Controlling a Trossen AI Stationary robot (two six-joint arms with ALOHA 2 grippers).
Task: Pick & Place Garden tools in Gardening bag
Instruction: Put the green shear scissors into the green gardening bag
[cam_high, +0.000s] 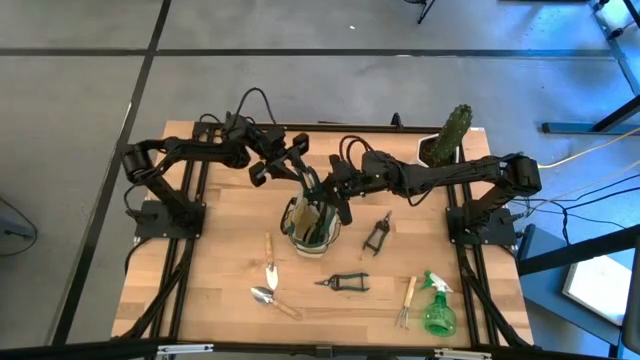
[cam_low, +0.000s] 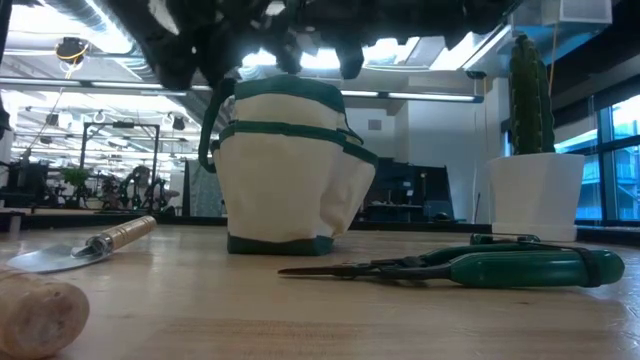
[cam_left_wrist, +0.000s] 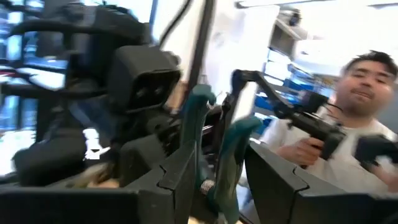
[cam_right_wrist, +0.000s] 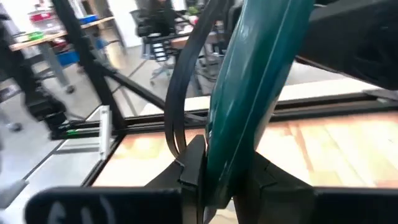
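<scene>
The beige gardening bag with green trim stands on its base at mid-table, also in the low view. My right gripper hangs over its far rim, shut on a green handle of the pruners. My left gripper comes from the far left, just above the rim, with green-handled pruners between its fingers. Lying flat on the table are a wooden-handled trowel, a second trowel, green pruners, black pruners, a hand fork and a spray bottle. My left gripper has the pruners between its two fingers near the spring where the handles meet. The two green handles spread out beyond the fingertips. Whether both fingers press on it does not show plainly. My right gripper pinches the pruners' green handle between its two fingers. The handle runs on past the fingertips. The bag's base stays on the table.
A cactus in a white pot stands at the far right corner, seen also in the low view. A person stands beyond the table holding a dark device. Bare wood lies left of the bag.
</scene>
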